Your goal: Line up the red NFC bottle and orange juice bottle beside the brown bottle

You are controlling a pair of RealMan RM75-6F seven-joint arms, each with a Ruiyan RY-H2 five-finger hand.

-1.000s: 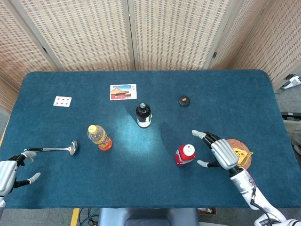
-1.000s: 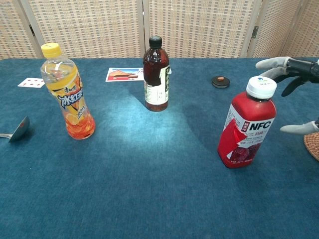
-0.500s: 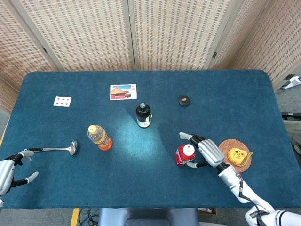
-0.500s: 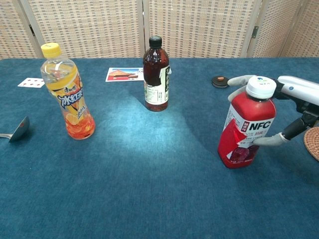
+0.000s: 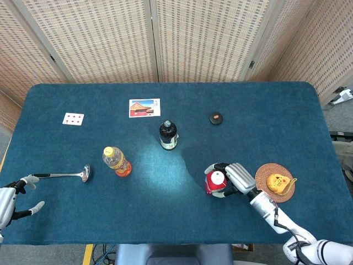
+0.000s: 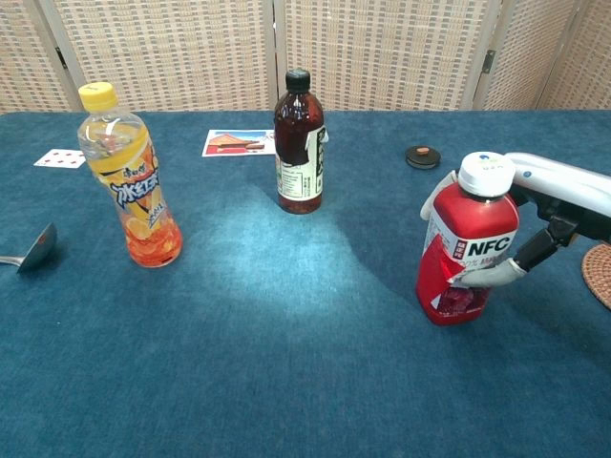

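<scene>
My right hand (image 6: 535, 224) wraps fingers round the red NFC bottle (image 6: 466, 243), tilted slightly, near counter (image 5: 182, 221) front-right. My left hand (image 5: 10, 201) is spread, holding nothing. Orange juice bottle (image 6: 129, 176) stands front-left; brown bottle (image 6: 299, 143) further back, centre.

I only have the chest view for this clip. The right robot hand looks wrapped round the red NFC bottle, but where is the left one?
Observer: In the head view the left robot hand is at the table's near left corner, fingers apart, holding nothing.
Operator: And that woven edge at far right?
Observer: It is a round woven coaster with a small orange-yellow object on it, just beyond the right robot hand gripping the red plastic NFC bottle.
</scene>
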